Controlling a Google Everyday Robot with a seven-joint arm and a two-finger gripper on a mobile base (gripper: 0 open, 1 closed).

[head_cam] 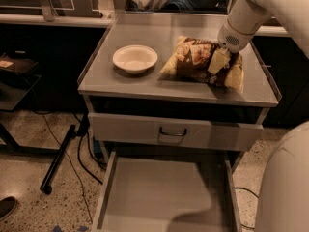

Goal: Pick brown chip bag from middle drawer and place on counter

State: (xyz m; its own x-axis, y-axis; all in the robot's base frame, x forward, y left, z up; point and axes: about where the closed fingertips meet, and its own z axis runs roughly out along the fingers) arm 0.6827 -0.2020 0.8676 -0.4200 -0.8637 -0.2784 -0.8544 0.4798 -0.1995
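On the right half of the gray metal worktop [159, 33] lies the brown chip bag [190, 62], flat on its side with its long axis running left to right, one cream-yellow end toward the middle of the worktop and the other near the right rim. The hand [219, 61] is down on the right part of the bag, touching or almost touching its upper face. Whether it grips the bag or stands loose of it I cannot tell from this angle. The white arm [251, 13] reaches in from the upper right corner. Just left of the bag, apart from it, sits a round cream bowl [135, 58], upright. Below the worktop a closed drawer front [172, 132] shows a small dark handle. Under that, the middle drawer [154, 197] is pulled out toward the camera, its flat floor bare, partly in shadow at the right. A pale rounded part of the robot [285, 187] fills the lower right corner.
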